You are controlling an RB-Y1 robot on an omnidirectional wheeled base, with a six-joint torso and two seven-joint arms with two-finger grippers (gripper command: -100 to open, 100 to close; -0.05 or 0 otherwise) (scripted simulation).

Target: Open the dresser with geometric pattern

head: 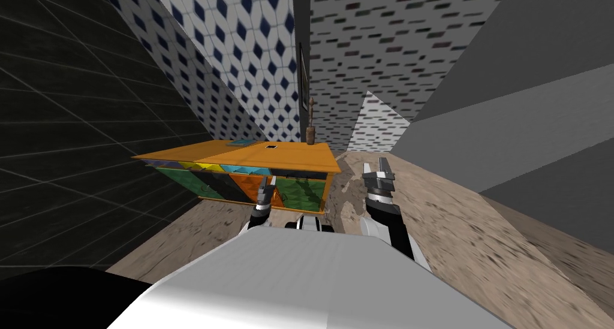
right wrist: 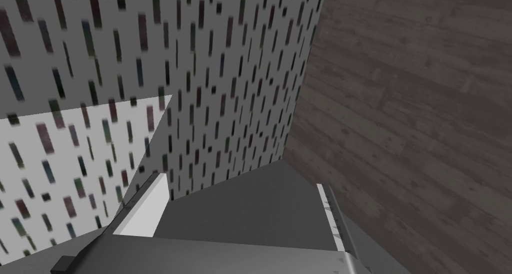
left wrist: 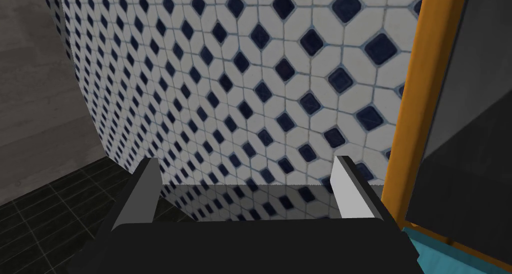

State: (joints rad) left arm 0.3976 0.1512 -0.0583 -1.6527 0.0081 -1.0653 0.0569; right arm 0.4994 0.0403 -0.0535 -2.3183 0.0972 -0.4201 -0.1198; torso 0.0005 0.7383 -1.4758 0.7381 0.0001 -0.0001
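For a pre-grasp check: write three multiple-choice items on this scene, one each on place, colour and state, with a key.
1. Where is the left gripper relative to the dresser? A. Above its top. B. Before its patterned front. C. Behind it.
2. The dresser's top is: A. White. B. Blue. C. Orange.
3. The left gripper's fingers are: A. Open, empty. B. Shut on a handle. C. Shut on a cup.
Key: B, it hangs before the coloured panels; C, the top shows orange; A, the fingers stand apart, gripping nothing.
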